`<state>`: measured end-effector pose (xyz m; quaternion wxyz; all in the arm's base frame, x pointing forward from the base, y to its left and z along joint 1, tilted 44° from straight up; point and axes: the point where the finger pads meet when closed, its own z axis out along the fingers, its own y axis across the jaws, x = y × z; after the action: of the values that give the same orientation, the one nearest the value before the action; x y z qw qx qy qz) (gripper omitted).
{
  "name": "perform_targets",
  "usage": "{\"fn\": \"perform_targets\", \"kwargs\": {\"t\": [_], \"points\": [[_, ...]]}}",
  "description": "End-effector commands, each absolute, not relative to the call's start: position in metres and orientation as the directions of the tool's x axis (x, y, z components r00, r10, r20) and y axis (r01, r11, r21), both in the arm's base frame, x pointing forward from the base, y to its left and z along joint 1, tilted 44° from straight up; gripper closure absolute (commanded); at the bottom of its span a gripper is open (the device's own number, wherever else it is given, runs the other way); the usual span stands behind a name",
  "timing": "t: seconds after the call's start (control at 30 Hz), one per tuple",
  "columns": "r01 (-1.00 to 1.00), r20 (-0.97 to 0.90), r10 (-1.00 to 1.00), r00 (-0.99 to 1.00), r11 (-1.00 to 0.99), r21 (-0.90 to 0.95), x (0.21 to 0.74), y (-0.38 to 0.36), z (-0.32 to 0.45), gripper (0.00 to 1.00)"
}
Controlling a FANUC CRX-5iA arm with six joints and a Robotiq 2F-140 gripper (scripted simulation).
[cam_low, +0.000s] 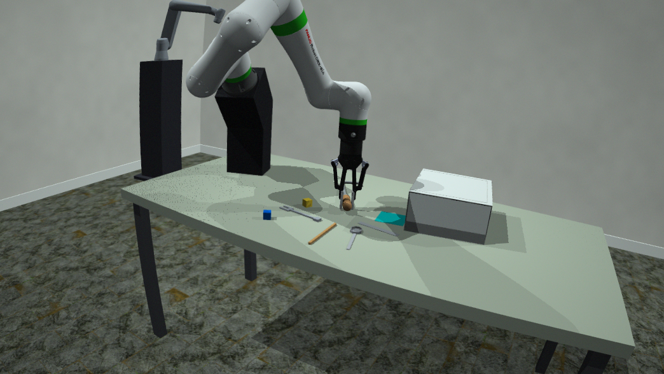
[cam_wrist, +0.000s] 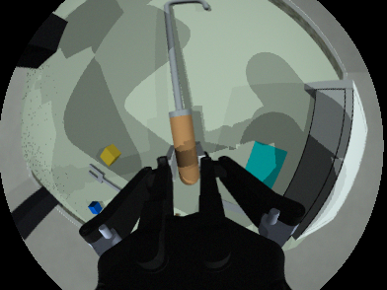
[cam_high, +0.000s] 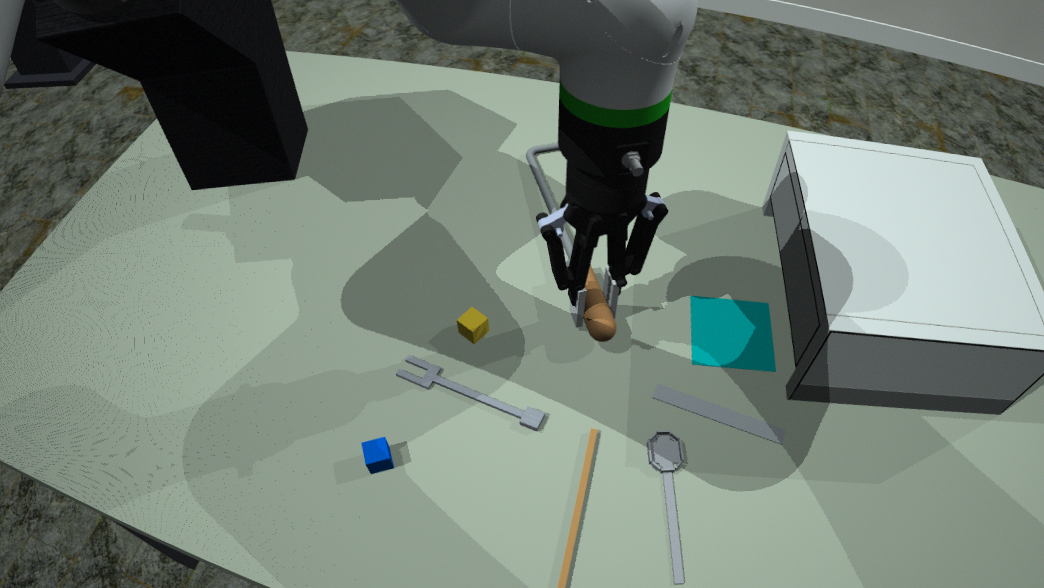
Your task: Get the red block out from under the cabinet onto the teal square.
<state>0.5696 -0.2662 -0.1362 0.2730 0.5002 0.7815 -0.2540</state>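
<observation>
End effector (cam_high: 596,298) clamped on hook tool's brown handle (cam_high: 598,317) beside teal square (cam_high: 732,333)

Small red and dark lettering on the arm's forearm (cam_low: 315,44) is too small to read.

On the table (cam_high: 182,292) in the top view, you have the cabinet (cam_high: 905,241) at the right, the square (cam_high: 732,332) just left of it, the hook tool (cam_high: 597,310) left of that, and the fork (cam_high: 467,390), stick (cam_high: 579,504) and spoon (cam_high: 668,474) nearer the front edge.
</observation>
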Motion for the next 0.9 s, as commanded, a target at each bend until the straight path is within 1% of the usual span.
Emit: {"fn": "perform_targets", "kwargs": {"t": [0.0,0.3,0.77,0.87], "points": [[0.931,-0.685,0.654,-0.321,0.35,-0.102,0.568,-0.265,-0.138,1.0],[0.955,-0.691,0.682,-0.24,0.293,-0.043,0.564,-0.261,-0.142,1.0],[0.984,-0.675,0.737,0.036,0.091,0.152,0.549,-0.249,-0.157,1.0],[0.983,-0.671,0.739,0.061,0.073,0.169,0.548,-0.248,-0.159,1.0]]}}
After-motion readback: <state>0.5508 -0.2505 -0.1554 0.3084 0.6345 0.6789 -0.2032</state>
